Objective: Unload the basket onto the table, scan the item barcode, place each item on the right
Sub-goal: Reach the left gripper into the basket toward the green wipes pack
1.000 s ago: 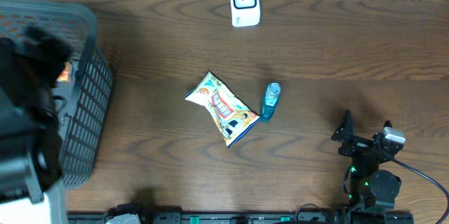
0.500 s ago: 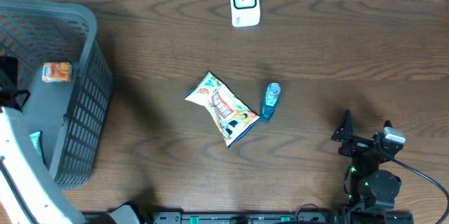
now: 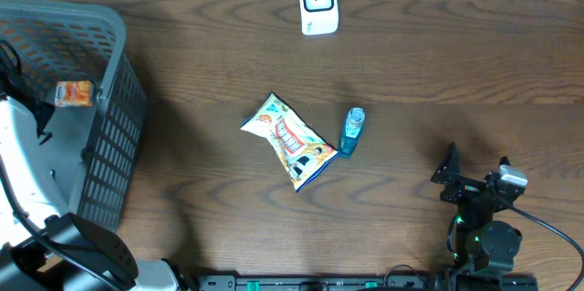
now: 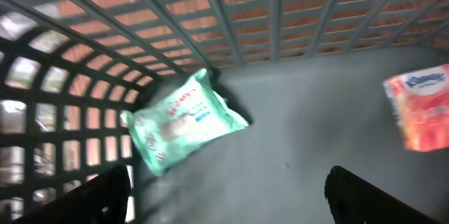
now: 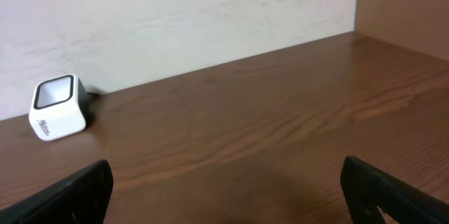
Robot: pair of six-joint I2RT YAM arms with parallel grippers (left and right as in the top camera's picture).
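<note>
Left gripper (image 4: 230, 182) spread wide, empty, in grey lattice basket (image 4: 316, 104); green plastic packet (image 4: 184, 120) lies ahead-left, long axis diagonal; right gripper (image 3: 476, 160) likewise spread, empty, well apart

- Setting: a mock shop checkout, laid out on a wooden table (image 3: 438, 63) against a plain pale wall (image 5: 175, 13).
- Checkout cue: a white barcode scanner (image 3: 318, 3) at the table's far edge.
- Retail cues: a grey shopping basket (image 3: 114, 109) holding a tissue pack (image 4: 421, 104); a snack bag (image 3: 289, 140) and a small bottle (image 3: 352, 130) on the table.
</note>
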